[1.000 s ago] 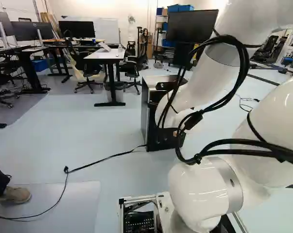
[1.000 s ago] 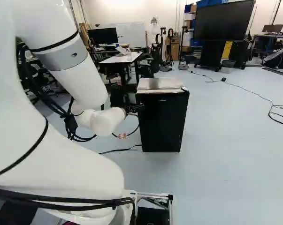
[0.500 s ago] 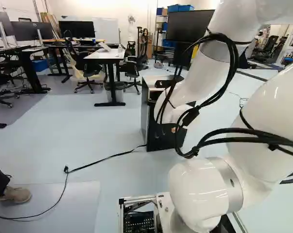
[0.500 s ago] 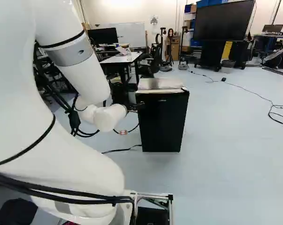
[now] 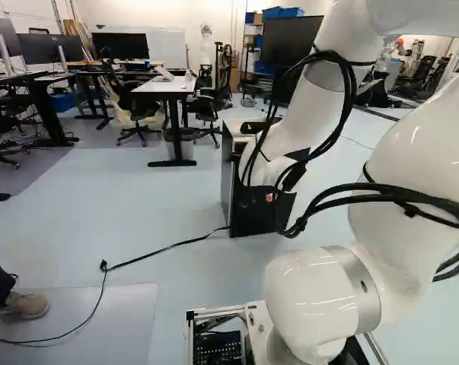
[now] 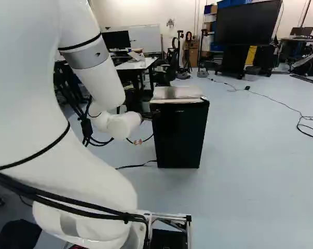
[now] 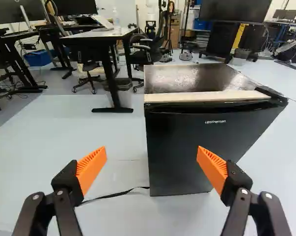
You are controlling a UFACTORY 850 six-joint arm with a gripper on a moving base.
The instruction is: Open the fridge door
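Observation:
The small black fridge (image 7: 197, 142) stands upright on the floor with its door closed flush, and a pale strip runs along the top front edge. In the right base view the gripper (image 6: 150, 115) shows dark at the upper left of the fridge (image 6: 181, 137), too dark there to make out whether they touch. Seen from the wrist, the gripper (image 7: 152, 156) is open, its orange pads (image 7: 91, 168) wide apart with nothing gripped. The fridge front lies ahead, its left part between the fingers' lines. My arm covers part of the fridge in the left base view.
A white-topped desk (image 5: 165, 87) with chairs stands behind the fridge. A black cable (image 5: 168, 247) lies on the floor beside it. A large screen on a stand (image 6: 247, 23) is farther back, and someone's shoe (image 5: 25, 305) shows at the far left.
The arm has swung: its upper links moved left in the left base view and right in the right base view. The gripper shifted slightly toward the fridge. Base and fridge have stayed put.

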